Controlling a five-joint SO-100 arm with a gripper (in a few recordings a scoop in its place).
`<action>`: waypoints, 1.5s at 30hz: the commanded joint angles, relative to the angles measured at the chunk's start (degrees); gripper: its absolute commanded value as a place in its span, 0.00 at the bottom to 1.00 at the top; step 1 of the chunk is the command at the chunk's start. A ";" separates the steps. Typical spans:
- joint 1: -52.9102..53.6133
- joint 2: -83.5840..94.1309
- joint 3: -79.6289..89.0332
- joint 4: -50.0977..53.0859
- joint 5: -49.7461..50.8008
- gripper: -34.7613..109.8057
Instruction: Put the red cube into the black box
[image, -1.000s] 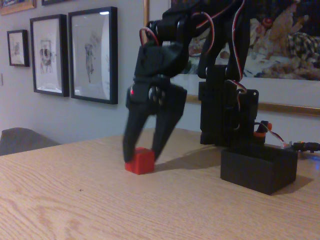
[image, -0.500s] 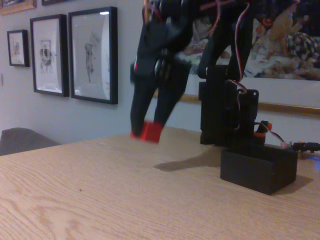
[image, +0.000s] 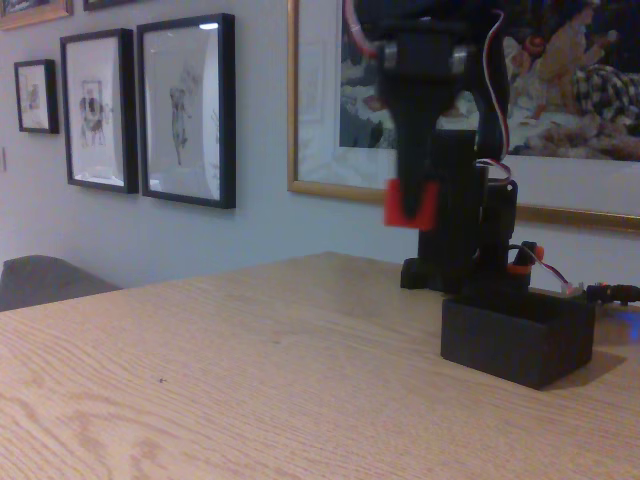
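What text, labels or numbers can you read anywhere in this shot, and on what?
None can be read.
Red cube, held in the pincer: plain faces.
Black box: no marking.
Framed pictures on the wall: drawings, any caption too small to read.

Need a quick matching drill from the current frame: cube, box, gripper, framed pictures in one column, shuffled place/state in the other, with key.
Things:
1. red cube
2. black box
3. gripper
4. black-framed pictures

Places or states:
A. hanging on the wall at the picture's left
B. resting on the wooden table, open top
C. held in the air, clear of the table
D. pointing down, closed on something red

Pairs: 1-C, 2-B, 3-D, 4-A
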 joint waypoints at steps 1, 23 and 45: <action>6.24 0.62 -2.02 2.20 5.10 0.07; 20.39 -7.38 6.68 -7.47 7.12 0.07; 20.48 -10.37 5.62 -8.79 3.34 0.24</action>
